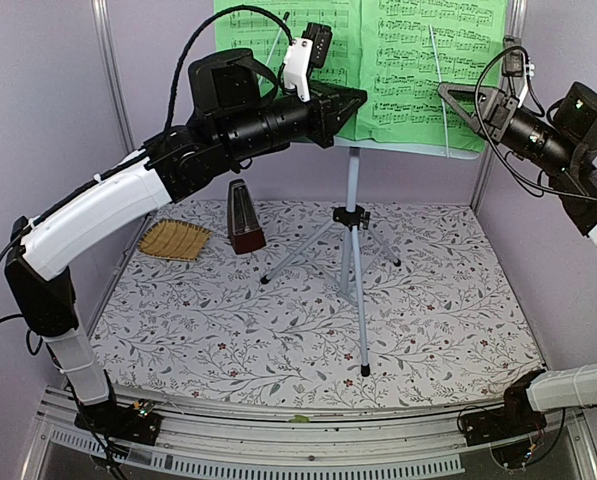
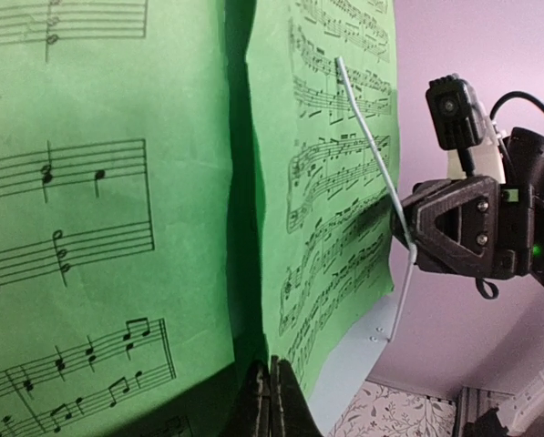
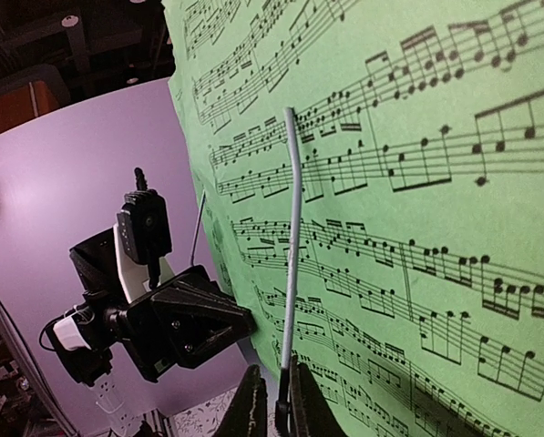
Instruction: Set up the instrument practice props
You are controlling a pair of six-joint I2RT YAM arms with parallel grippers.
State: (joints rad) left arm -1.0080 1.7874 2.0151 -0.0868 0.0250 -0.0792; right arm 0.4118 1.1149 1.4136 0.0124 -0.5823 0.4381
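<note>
The right gripper (image 3: 276,405) has its two fingers on either side of the thin wire page holder (image 3: 290,255), with a narrow gap between them. They do not pinch the wire but merely flank it. The wire runs up across the right-hand page of the green booklet (image 3: 417,273). The left gripper (image 2: 272,401) is closed, its fingertips pressed together at the foot of the booklet's centre fold, with nothing visible between them.

The booklet lies open on the music stand (image 1: 353,185), which is upright on its tripod towards the back of the table (image 1: 448,320). The metronome (image 1: 245,212) stands to the stand's left, near the straw mat (image 1: 175,240) but not touching it.

The step in hand appears to be pinning the right page under its wire, and since all three props are in place, the task looks nearly done. The next move calls for letting the wire rest flat on the paper. Both arms then need to back straight away, without snagging the wire, creasing the page or nudging the light stand.

Only the top view shows the tripod, metronome and mat. Only the right wrist view shows the wire between the fingers. The left wrist view shows that gripper from outside, with the gap hidden.
</note>
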